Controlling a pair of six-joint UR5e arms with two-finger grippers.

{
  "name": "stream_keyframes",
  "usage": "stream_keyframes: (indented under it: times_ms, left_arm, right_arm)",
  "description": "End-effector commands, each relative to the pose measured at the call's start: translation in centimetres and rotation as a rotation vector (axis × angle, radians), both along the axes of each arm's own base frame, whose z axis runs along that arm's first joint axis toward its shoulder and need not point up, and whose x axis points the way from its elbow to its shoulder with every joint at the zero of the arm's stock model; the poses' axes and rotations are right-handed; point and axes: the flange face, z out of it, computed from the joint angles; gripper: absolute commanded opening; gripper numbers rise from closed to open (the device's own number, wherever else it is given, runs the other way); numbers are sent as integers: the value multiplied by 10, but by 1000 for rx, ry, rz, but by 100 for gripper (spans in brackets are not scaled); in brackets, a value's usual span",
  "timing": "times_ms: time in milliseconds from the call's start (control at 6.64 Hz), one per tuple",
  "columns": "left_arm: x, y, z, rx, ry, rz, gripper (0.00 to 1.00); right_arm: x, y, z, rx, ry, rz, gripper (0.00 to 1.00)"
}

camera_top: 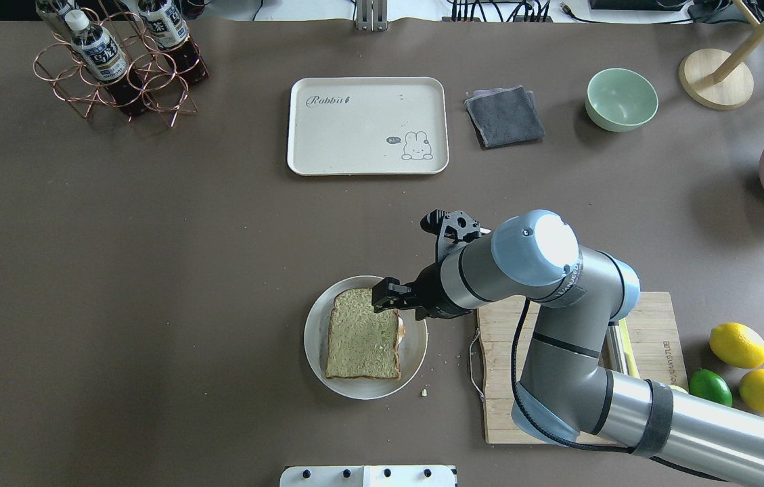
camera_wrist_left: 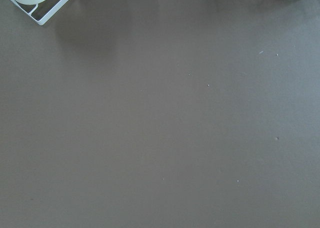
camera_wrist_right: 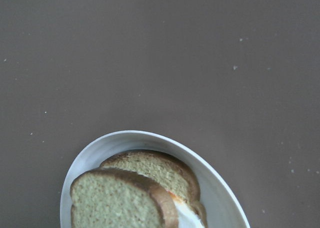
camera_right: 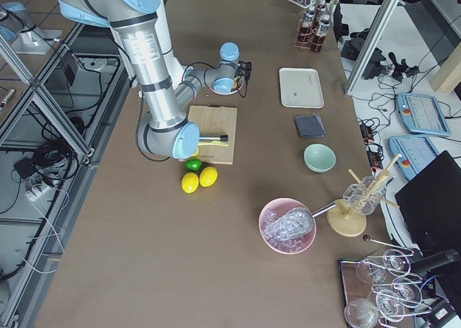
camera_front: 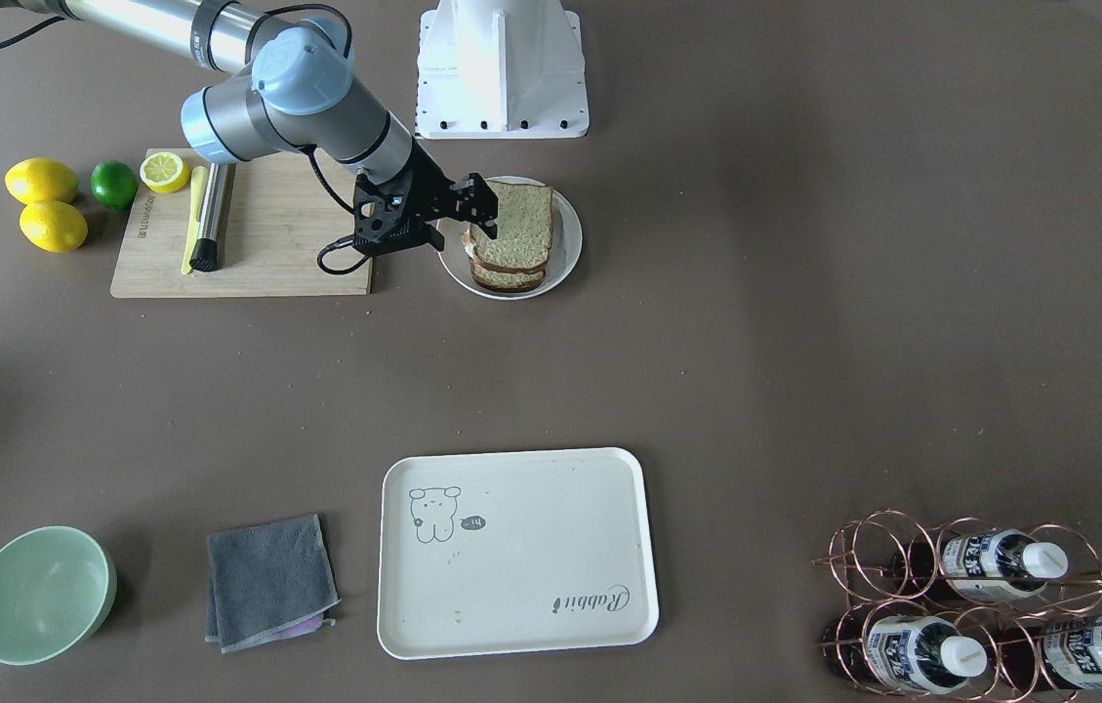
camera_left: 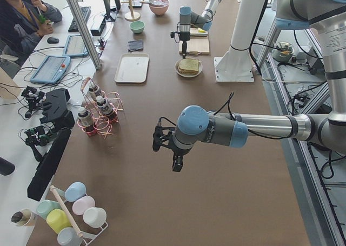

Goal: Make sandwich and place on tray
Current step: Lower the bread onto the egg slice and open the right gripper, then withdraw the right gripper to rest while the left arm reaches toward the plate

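The sandwich (camera_front: 521, 229) lies on a round white plate (camera_front: 565, 254): two brown-crusted bread slices, the top one (camera_top: 361, 338) shifted a little off the lower one. A bit of fried egg (camera_top: 400, 329) peeks out between them, white and orange in the right wrist view (camera_wrist_right: 186, 215). My right gripper (camera_front: 482, 208) points down over the top slice's edge nearest the cutting board, fingers apart, open. The cream tray (camera_front: 511, 605) with the rabbit drawing lies bare across the table. My left gripper (camera_left: 165, 151) hangs over bare table far from the plate; it is open.
A wooden cutting board (camera_front: 267, 244) with a lemon half and a knife lies beside the plate, lemons and a lime (camera_front: 113, 184) beyond it. A grey cloth (camera_front: 267, 581) and green bowl (camera_front: 41, 594) flank the tray. A copper bottle rack (camera_front: 990, 605) stands at the other side.
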Motion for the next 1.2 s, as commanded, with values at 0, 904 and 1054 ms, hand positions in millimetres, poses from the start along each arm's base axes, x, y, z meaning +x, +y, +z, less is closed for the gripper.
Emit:
stream_keyframes:
  times_ms: [0,904,1054]
  left_arm:
    - [72,-15,-34,-29,68,7,97]
    - [279,-55,-174,-181,166,22,97]
    - [303,-47,-190,-195,179,41,97]
  right_arm:
    - [44,-15,20,-15,13,39,100]
    - [247,-80,168,34,115,-39,100]
    - [286,-77,203,61,142,-49,100]
